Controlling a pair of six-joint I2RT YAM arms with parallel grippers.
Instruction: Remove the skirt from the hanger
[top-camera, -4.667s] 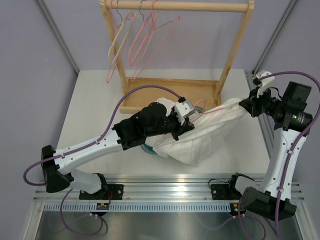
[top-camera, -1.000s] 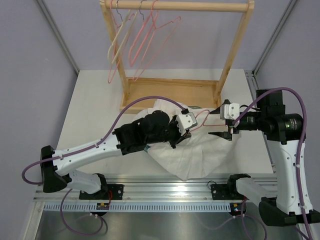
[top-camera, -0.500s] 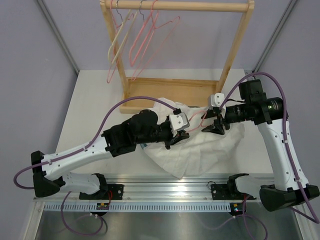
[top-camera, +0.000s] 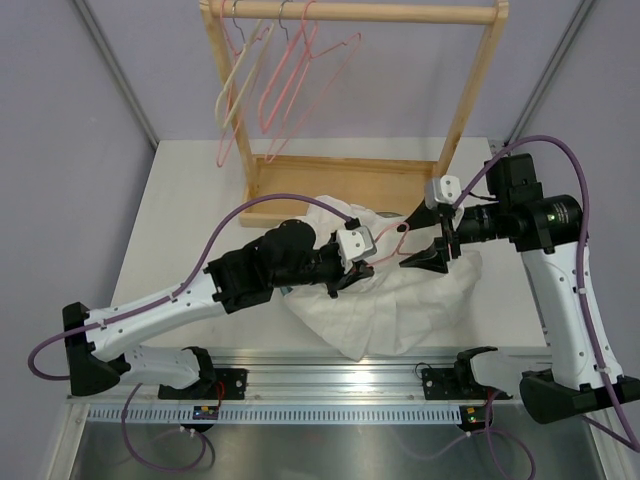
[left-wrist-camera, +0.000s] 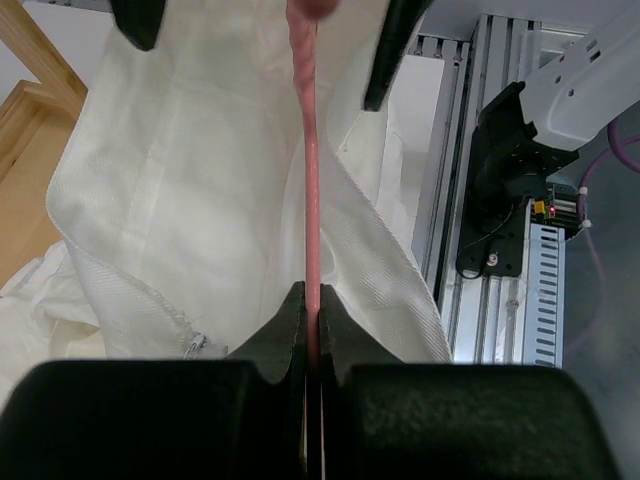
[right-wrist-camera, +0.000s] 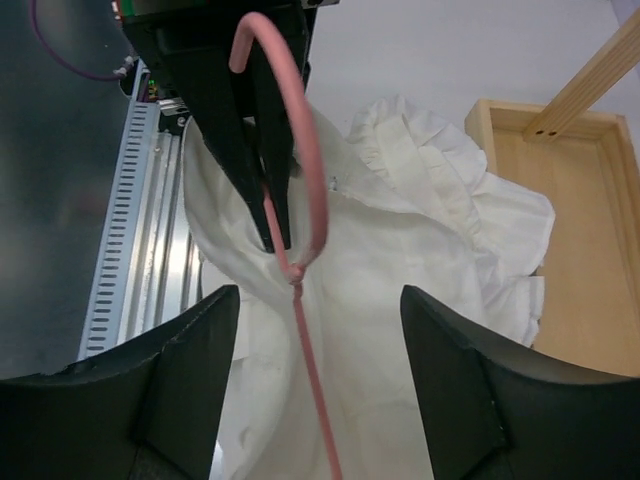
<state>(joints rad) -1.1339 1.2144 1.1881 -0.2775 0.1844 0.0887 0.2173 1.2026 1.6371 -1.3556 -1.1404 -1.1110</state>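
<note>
The skirt (top-camera: 400, 300) is white fabric lying crumpled on the table, with the pink wire hanger (top-camera: 398, 232) still inside it. My left gripper (top-camera: 368, 262) is shut on the hanger's wire (left-wrist-camera: 308, 150) just below the hook, above the skirt (left-wrist-camera: 200, 180). My right gripper (top-camera: 421, 240) faces it from the right, open, its fingers either side of the hook's twist (right-wrist-camera: 295, 275) and touching nothing. In the right wrist view the hook (right-wrist-camera: 305, 150) curves up in front of the left gripper's black fingers (right-wrist-camera: 250, 170), with the skirt (right-wrist-camera: 420, 270) below.
The wooden rack's base tray (top-camera: 350, 180) lies just behind the skirt, and its posts and top rail (top-camera: 350, 12) carry pink hangers (top-camera: 290, 90) and a cream one (top-camera: 240, 80). The aluminium rail (top-camera: 340, 385) runs along the near edge.
Earlier my right gripper held the skirt stretched out to the right; it has let go, swung in to the hook and spread its jaws wider. My left arm drew slightly leftward.
</note>
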